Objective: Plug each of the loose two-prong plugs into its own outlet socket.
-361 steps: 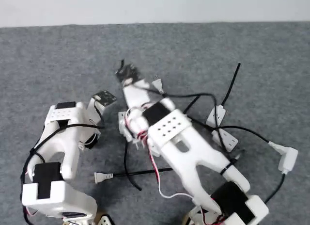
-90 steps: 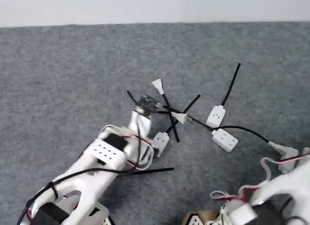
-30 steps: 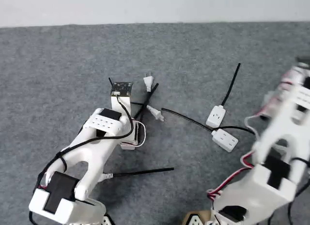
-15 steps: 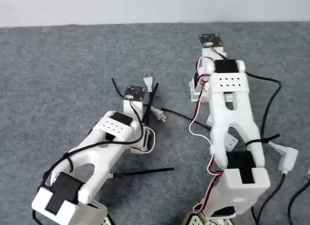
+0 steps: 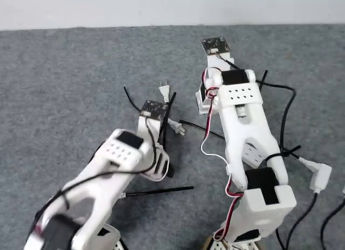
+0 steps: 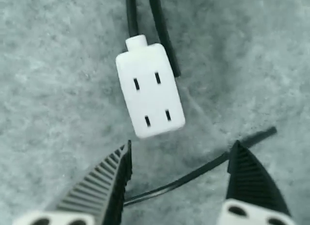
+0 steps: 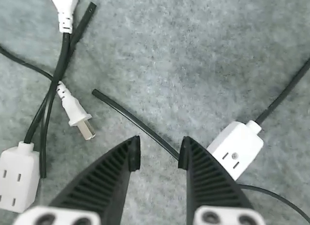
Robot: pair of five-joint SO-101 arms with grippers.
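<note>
Beneath my open left gripper lies a white outlet block, slots up, just beyond the fingertips, with two black cords running off its far end. My right gripper is open over a black cord. A white two-prong plug lies to one side of it, and a second plug farther off. Another white outlet sits by the other finger. The high view shows the two plugs between the arms.
A third outlet peeks out from under the right arm. A white outlet with a plug in it lies at the right edge on its cord. A loose black cord piece rests in front of the left arm. Grey carpet covers the table.
The right arm swung in from the right edge to the middle, then shifted a little left. The left arm edged right towards the plugs. The left gripper moved a white outlet and let it go; both grippers are now empty.
</note>
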